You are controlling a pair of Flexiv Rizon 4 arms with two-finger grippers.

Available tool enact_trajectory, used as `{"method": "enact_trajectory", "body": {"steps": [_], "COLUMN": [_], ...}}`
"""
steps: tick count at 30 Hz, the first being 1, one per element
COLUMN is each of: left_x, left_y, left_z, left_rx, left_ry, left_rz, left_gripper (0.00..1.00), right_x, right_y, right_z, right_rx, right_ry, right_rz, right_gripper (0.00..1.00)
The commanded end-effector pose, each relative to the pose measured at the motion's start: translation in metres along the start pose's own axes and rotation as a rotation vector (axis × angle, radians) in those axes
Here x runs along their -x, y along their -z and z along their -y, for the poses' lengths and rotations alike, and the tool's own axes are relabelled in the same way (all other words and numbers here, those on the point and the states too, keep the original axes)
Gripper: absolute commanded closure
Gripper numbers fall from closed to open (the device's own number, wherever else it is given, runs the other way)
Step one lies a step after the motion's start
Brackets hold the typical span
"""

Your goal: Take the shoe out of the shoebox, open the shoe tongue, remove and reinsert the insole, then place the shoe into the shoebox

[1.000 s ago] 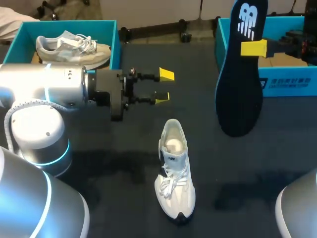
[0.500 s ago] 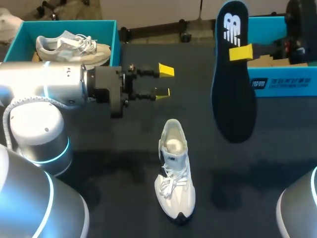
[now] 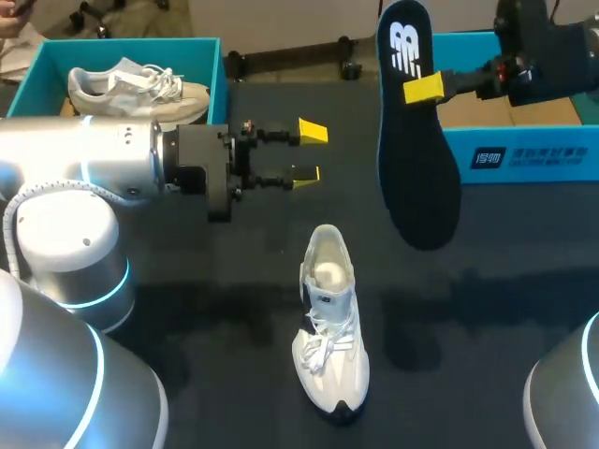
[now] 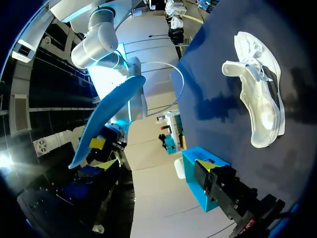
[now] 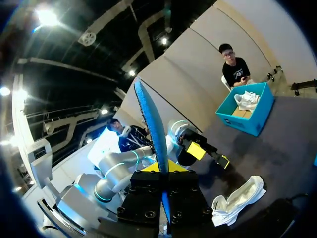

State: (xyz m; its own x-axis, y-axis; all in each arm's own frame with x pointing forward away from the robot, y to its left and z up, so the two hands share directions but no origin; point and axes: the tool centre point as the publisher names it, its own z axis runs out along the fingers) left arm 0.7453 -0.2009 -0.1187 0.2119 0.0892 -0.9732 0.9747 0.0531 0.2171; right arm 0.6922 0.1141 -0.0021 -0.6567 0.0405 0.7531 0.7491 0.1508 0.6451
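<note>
A white sneaker (image 3: 329,318) lies on the black table, toe toward me, its tongue pulled open; it also shows in the wrist views (image 4: 260,94) (image 5: 237,198). Above and to its right hangs a dark blue insole (image 3: 416,131), toe end down. My right gripper (image 3: 423,89) is shut on the insole near its upper end, in front of the right teal shoebox (image 3: 524,154). The right wrist view has the insole (image 5: 153,134) edge-on between its fingers. My left gripper (image 3: 309,154) stands open and empty, behind the sneaker's heel and to its left.
A second teal shoebox (image 3: 217,65) at the back left holds another pale sneaker (image 3: 140,89). My left arm's thick silver body (image 3: 84,178) lies across the table's left side. Black tabletop shows around the sneaker.
My right arm has carried the insole to the left, away from the right shoebox and closer to the sneaker's line. The left gripper and the sneaker have stayed put.
</note>
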Motion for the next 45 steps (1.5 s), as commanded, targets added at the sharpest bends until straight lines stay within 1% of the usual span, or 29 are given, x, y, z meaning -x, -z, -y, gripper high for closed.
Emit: {"method": "enact_trajectory", "body": {"steps": [1, 2, 3, 5, 6, 7, 11, 13, 16, 18, 19, 20, 33, 34, 36, 37, 39, 41, 42, 44, 45], "left_x": [-0.001, -0.001, -0.001, -0.001, -0.001, -0.001, 0.004, 0.006, 0.009, 0.01, 0.009, 0.009, 0.009, 0.009, 0.006, 0.005, 0.003, 0.003, 0.003, 0.002, 0.001], "left_y": [-0.001, -0.001, -0.001, -0.001, -0.001, -0.001, -0.005, -0.006, -0.008, -0.01, -0.013, -0.015, -0.015, -0.015, -0.019, -0.021, -0.023, -0.024, -0.024, -0.026, -0.026], "left_z": [0.001, 0.001, 0.001, 0.001, 0.001, 0.001, -0.002, -0.003, -0.005, -0.005, -0.006, -0.007, -0.007, -0.007, -0.009, -0.01, -0.012, -0.012, -0.013, -0.014, -0.015], "left_rx": [0.002, 0.002, 0.002, 0.002, 0.002, 0.002, 0.017, 0.029, 0.036, 0.042, 0.056, 0.054, 0.054, 0.054, 0.058, 0.05, 0.057, 0.05, 0.044, 0.044, 0.036], "left_ry": [-0.002, -0.002, -0.002, -0.002, -0.002, -0.002, -0.002, -0.01, -0.013, -0.01, -0.004, 0.014, 0.014, 0.014, 0.025, 0.038, 0.042, 0.045, 0.046, 0.051, 0.055], "left_rz": [0.001, 0.001, 0.001, 0.001, 0.001, 0.001, 0.029, 0.041, 0.06, 0.072, 0.079, 0.083, 0.083, 0.083, 0.09, 0.095, 0.09, 0.092, 0.093, 0.097, 0.103], "left_gripper": [0.0, 0.0, 0.0, 0.0, 0.0, 0.0, 0.0, 0.0, 0.0, 0.0, 0.0, 0.0, 0.0, 0.0, 0.0, 0.0, 0.0, 0.0, 0.0, 0.0, 0.0], "right_x": [0.006, 0.007, 0.018, 0.033, 0.041, 0.05, 0.08, 0.091, 0.103, 0.107, 0.11, 0.112, 0.112, 0.116, 0.123, 0.125, 0.13, 0.133, 0.136, 0.14, 0.143], "right_y": [-0.001, -0.002, -0.003, -0.003, -0.003, -0.004, -0.003, -0.002, -0.003, -0.005, -0.007, -0.008, -0.008, -0.011, -0.015, -0.017, -0.018, -0.019, -0.019, -0.018, -0.019], "right_z": [-0.008, -0.01, -0.017, -0.023, -0.025, -0.026, -0.023, -0.02, -0.017, -0.016, -0.014, -0.011, -0.011, -0.013, -0.013, -0.014, -0.015, -0.016, -0.016, -0.016, -0.016], "right_rx": [-0.02, -0.021, -0.029, -0.013, -0.015, -0.018, -0.008, 0.01, 0.009, 0.012, 0.037, 0.059, 0.059, 0.043, 0.027, 0.031, 0.036, 0.048, 0.038, 0.061, 0.055], "right_ry": [-0.012, -0.019, -0.066, -0.097, -0.127, -0.168, -0.249, -0.279, -0.349, -0.377, -0.414, -0.431, -0.431, -0.46, -0.532, -0.549, -0.585, -0.591, -0.61, -0.614, -0.628], "right_rz": [-0.008, -0.013, -0.001, -0.021, -0.01, -0.019, -0.016, -0.025, -0.016, -0.012, -0.006, -0.002, -0.002, -0.004, 0.035, 0.035, 0.047, 0.042, 0.055, 0.051, 0.057], "right_gripper": [1.0, 1.0, 1.0, 1.0, 1.0, 1.0, 1.0, 1.0, 1.0, 1.0, 1.0, 1.0, 1.0, 1.0, 1.0, 1.0, 1.0, 1.0, 1.0, 1.0, 1.0]}}
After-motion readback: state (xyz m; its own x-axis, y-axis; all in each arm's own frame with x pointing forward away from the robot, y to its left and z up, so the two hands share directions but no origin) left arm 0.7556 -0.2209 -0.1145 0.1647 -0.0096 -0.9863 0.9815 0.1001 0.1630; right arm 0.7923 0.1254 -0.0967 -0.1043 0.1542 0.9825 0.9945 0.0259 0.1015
